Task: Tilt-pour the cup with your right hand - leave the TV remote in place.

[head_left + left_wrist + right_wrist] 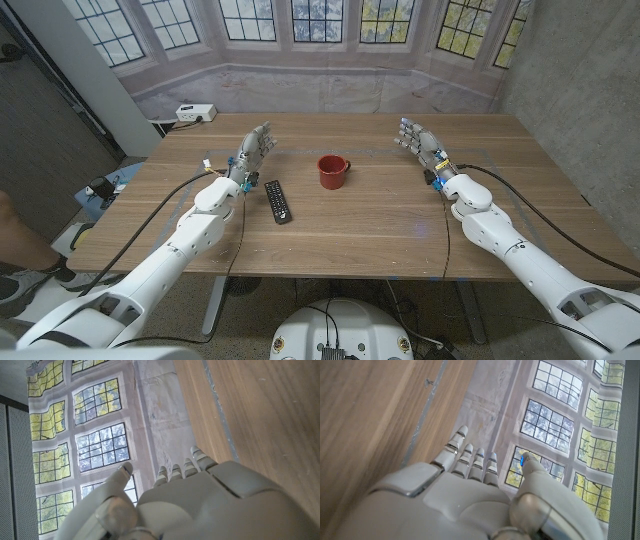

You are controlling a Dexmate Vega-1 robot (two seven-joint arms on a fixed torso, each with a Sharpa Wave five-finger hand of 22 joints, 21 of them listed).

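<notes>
Right now the red cup (pixel 333 171) stands upright on the wooden table (pixel 380 215), near the middle and a little toward the far side, with its handle turned toward the robot's right. Just beside it on the robot's left lies the black TV remote (pixel 277 200), lengthwise and slightly angled, apart from the cup. The right hand (pixel 417 139) is released, fingers spread and holding nothing, raised near the far right part of the table and well apart from the cup. The left hand (pixel 255 150) is likewise released with its fingers apart, near the remote's far end but not touching it. Behind the table hangs a backdrop of windows (pixel 315 20), and a white power strip (pixel 195 113) lies on the far left corner.
</notes>
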